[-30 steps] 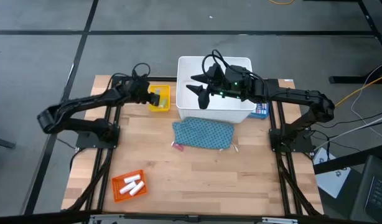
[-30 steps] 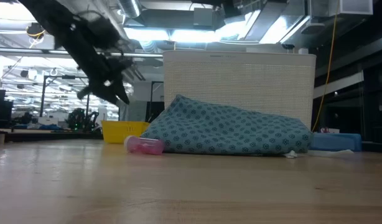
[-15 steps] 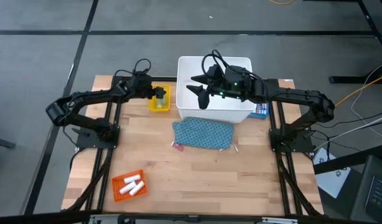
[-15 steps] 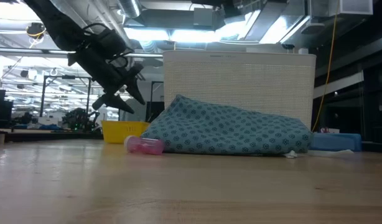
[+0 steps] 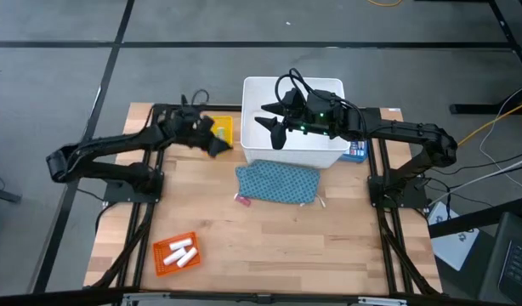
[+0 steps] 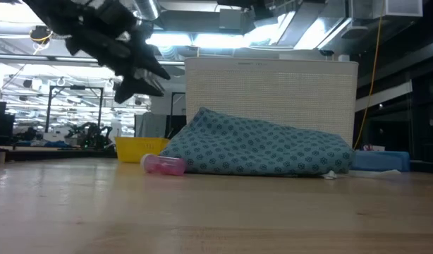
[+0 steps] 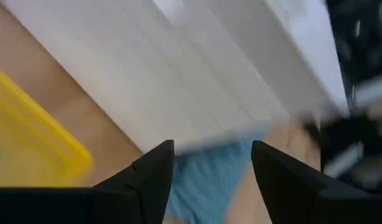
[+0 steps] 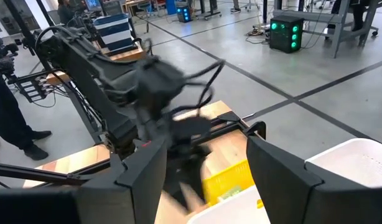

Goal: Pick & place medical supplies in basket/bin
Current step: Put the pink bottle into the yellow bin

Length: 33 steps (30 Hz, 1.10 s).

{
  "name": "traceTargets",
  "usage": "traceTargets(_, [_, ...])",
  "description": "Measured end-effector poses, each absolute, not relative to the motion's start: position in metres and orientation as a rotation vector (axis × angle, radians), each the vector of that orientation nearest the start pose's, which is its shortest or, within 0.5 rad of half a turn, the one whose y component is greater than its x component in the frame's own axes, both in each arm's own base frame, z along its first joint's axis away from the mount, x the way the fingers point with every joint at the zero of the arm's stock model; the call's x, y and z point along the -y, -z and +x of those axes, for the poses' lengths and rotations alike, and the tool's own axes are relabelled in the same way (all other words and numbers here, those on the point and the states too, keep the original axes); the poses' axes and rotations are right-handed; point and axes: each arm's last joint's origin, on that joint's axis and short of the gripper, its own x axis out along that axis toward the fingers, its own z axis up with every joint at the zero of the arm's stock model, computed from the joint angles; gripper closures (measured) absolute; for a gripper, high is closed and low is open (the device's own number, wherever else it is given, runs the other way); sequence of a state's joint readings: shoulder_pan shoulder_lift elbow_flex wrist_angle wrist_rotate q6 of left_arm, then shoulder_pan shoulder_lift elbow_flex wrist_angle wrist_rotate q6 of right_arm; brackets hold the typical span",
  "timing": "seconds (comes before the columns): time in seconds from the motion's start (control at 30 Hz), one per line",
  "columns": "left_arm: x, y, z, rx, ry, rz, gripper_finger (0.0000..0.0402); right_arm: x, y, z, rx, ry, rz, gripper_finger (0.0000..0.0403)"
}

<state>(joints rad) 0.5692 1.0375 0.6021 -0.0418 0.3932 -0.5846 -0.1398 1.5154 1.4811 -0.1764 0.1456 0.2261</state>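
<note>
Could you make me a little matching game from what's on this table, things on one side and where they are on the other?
Things:
1. white rolls
2. teal pouch
3. pink piece
4. right gripper

Places:
A. above the white bin
B. in the orange tray
C. on the wood in front of the bin
D. by the pouch's left corner

Pairs: 1-B, 2-C, 3-D, 4-A

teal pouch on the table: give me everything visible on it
The pouch is soft teal cloth printed with small dark dots, lying flat-ish on the wooden table just in front of the white bin. In the low view it slumps, higher at one end, and hides the bin's base; whether they touch is unclear. A small pink piece lies at its corner. Neither hand touches it.
</note>
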Motion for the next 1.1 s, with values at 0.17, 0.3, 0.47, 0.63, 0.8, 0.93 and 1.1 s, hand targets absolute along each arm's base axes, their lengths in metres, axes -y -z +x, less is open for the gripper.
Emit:
traceTargets(0.17, [-0.062, -0.228, 0.195, -0.590, -0.182, -0.682, 0.0197, 0.053, -0.398, 0.343, -0.180, 0.308, 0.221, 0.0179])
traceTargets(0.3, [-0.032, -0.220, 0.199, -0.709, -0.168, -0.500, 0.0205, 0.053, -0.398, 0.342, -0.184, 0.309, 0.221, 0.0179])
traceTargets(0.47, [-0.010, -0.222, 0.207, -0.726, -0.155, -0.320, 0.0207, 0.053, -0.398, 0.342, -0.183, 0.310, 0.225, 0.0179])
traceTargets(0.63, [-0.002, -0.220, 0.221, -0.818, -0.109, -0.198, 0.0195, 0.053, -0.398, 0.342, -0.187, 0.310, 0.225, 0.0179])
traceTargets(0.8, [0.000, -0.210, 0.244, -0.909, -0.020, -0.097, 0.0180, 0.053, -0.397, 0.342, -0.187, 0.316, 0.248, 0.0179])
traceTargets(0.93, [0.001, -0.202, 0.266, -0.961, 0.074, -0.025, 0.0179, 0.053, -0.397, 0.342, -0.187, 0.310, 0.251, 0.0179])
traceTargets(1.1, [0.003, -0.196, 0.290, -0.987, 0.182, 0.024, 0.0186, 0.051, -0.396, 0.342, -0.202, 0.307, 0.252, 0.0179])
